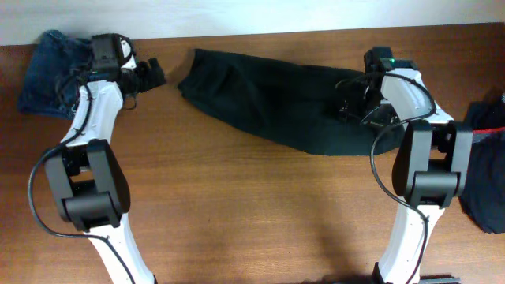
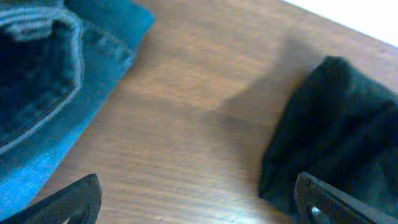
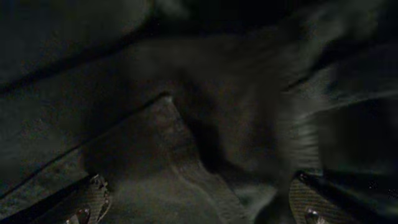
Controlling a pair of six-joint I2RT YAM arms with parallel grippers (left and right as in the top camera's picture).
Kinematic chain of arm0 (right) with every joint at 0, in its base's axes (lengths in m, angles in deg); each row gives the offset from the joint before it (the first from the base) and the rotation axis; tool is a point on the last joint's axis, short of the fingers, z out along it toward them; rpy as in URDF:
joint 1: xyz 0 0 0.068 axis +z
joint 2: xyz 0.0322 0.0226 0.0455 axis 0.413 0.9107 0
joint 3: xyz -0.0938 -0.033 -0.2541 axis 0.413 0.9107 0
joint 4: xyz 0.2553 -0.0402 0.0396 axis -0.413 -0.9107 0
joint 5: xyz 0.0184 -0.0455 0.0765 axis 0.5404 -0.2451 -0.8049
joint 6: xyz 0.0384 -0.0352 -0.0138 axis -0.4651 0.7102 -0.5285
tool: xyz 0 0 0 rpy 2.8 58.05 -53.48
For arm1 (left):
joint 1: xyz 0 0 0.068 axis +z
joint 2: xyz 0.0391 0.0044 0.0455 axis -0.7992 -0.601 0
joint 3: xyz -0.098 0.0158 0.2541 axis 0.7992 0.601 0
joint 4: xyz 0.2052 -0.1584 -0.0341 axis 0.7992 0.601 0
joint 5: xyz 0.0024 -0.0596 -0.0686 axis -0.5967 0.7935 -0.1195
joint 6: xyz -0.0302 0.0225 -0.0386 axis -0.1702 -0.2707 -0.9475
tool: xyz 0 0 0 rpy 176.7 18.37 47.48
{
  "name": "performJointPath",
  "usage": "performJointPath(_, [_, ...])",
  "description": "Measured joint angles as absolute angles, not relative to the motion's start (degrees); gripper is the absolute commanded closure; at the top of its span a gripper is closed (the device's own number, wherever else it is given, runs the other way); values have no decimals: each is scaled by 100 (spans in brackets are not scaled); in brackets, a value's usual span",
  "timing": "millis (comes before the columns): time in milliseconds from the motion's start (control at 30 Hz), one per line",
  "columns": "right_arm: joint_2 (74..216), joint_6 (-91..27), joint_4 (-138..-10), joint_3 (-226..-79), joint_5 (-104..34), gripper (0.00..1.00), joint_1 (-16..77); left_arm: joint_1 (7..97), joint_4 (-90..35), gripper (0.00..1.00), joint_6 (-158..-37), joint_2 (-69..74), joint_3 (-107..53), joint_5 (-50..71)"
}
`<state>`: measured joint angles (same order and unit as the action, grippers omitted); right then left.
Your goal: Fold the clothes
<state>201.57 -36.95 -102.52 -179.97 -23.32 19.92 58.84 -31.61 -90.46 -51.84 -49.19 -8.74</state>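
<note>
Fingers [image 2: 78, 199] of the left gripper [image 2: 198, 186] stand wide apart at the lower corners of the left wrist view. Bare wood of the table [image 2: 205, 106] shows between them and they hold nothing. The right gripper [image 3: 196, 186] is spread just as wide, its fingers [image 3: 93, 202] over dark cloth with nothing pinched between them; whether the tips touch the fabric cannot be told.

From overhead, the left arm [image 1: 87, 185] rises from its base at 7 o'clock, bends at the elbow and reaches toward 11 o'clock. Its gripper [image 1: 151, 75] points to 3 o'clock, into the gap between the blue jeans [image 1: 43, 75] and the black trousers [image 1: 268, 95]. The right arm [image 1: 430, 170] climbs from 5 o'clock to 1 o'clock, and its gripper [image 1: 351, 99] turns toward 9 o'clock, over the right end of the trousers.

The trousers lie as one long band from 12 toward 2 o'clock, slanting slightly downward to the right. The jeans sit bunched at 10 o'clock, partly under the left wrist. A dark garment with a reddish band [image 1: 485, 173] lies at 3 o'clock, at the table's edge.

Only the left wrist view shows the jeans' stitched seams [image 2: 43, 68]; it also shows the rounded end of the trousers [image 2: 336, 124], well clear of the jeans. Only the right wrist view shows a folded seam edge [image 3: 186, 149] in the black cloth. Only the overhead view shows a small green light [image 1: 387, 54] on the right wrist.
</note>
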Motion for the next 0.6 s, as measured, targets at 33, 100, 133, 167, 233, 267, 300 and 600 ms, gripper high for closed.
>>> performJointPath(33, [20160, -3732, -10367, -18198, -2227, 1, 1982, 5877, -3098, 1, -9026, -5184, -4922, -891])
performJointPath(100, [20160, -3756, -10645, -18574, -2122, 1, 1957, 5836, -2997, 1, -8984, -5173, -4922, -913])
performJointPath(133, [20162, -3762, -10800, -18790, -2052, 1, 1951, 5827, -2938, 1, -8976, -5160, -4922, -911])
performJointPath(167, [20160, -3765, -11030, -19179, -1879, 1, 1944, 5803, -2875, 1, -8960, -5140, -4922, -915])
performJointPath(233, [20157, -3784, -11375, -19641, -1597, 1, 1944, 5772, -2800, 1, -8943, -5031, -4922, -904])
performJointPath(267, [20155, -3780, -11473, -19735, -1562, 1, 1944, 5761, -2798, 1, -8943, -4998, -4922, -885])
performJointPath(300, [20155, -3786, -11570, -19820, -1562, 1, 1944, 5746, -2785, 1, -8943, -4926, -4922, -771])
performJointPath(600, [20157, -3192, -11342, -19418, -2835, 1, 1944, 4461, -2188, 25, -8608, -4754, -4948, -491])
